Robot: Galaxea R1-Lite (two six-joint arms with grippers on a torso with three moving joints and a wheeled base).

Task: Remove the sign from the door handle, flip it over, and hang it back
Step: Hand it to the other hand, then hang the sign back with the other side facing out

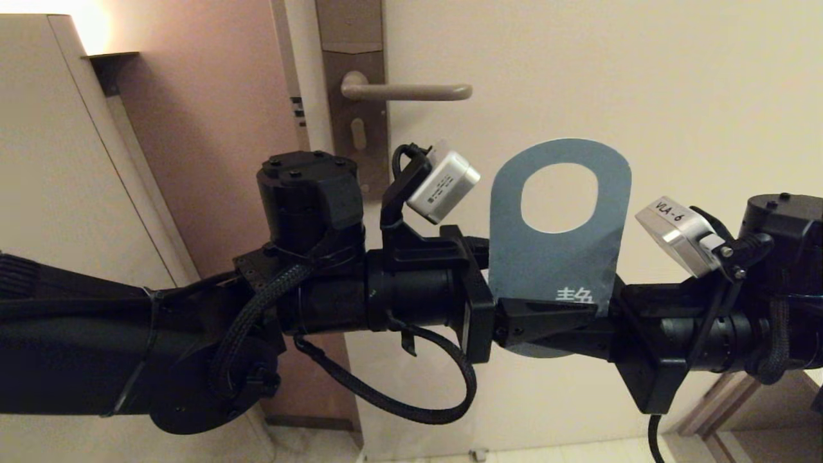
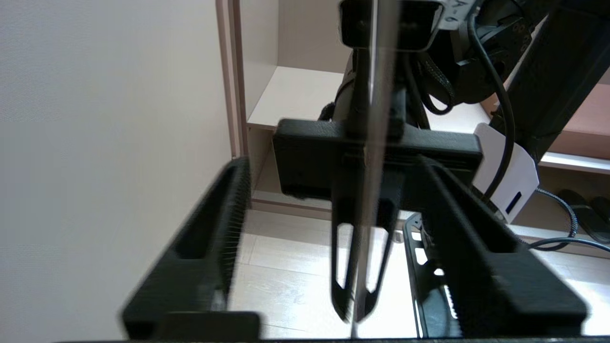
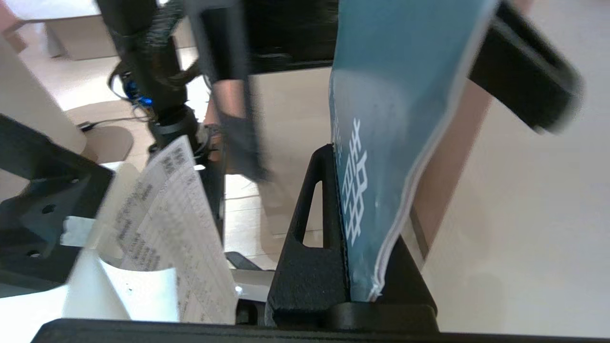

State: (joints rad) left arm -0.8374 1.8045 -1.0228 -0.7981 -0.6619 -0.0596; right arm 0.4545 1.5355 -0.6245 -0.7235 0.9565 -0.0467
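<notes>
The sign [image 1: 558, 247] is standing teal face out at centre frame, below the door handle [image 1: 411, 91]; the right gripper [image 1: 595, 321] fingers are clamping its lower end while the left gripper [image 1: 546, 321] fingers are standing apart around it

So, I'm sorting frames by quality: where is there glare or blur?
Head view: lamp glare top left, sign sharp. Left wrist view: sign's edge smeared, floor washed out. Right wrist view: left end effector fingers motion-blurred.
</notes>
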